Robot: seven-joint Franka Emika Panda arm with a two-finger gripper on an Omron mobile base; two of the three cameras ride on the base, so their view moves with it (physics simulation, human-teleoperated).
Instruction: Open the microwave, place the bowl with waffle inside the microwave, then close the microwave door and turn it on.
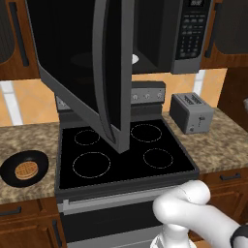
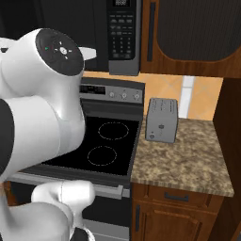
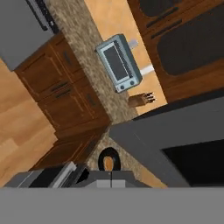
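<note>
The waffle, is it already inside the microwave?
No, the waffle sits in the bowl on the counter, left of the stove.

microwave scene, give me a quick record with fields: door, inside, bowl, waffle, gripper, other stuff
door: microwave door swung wide open over the stove
inside: microwave cavity dark, a bit of white turntable plate shows
bowl: bowl on the counter left of the stove, not yet in the microwave
waffle: waffle lies in the bowl
gripper: gripper shut, holding nothing, bowl just beyond its tips in the hand view
other: toaster on the counter right of the stove
</note>
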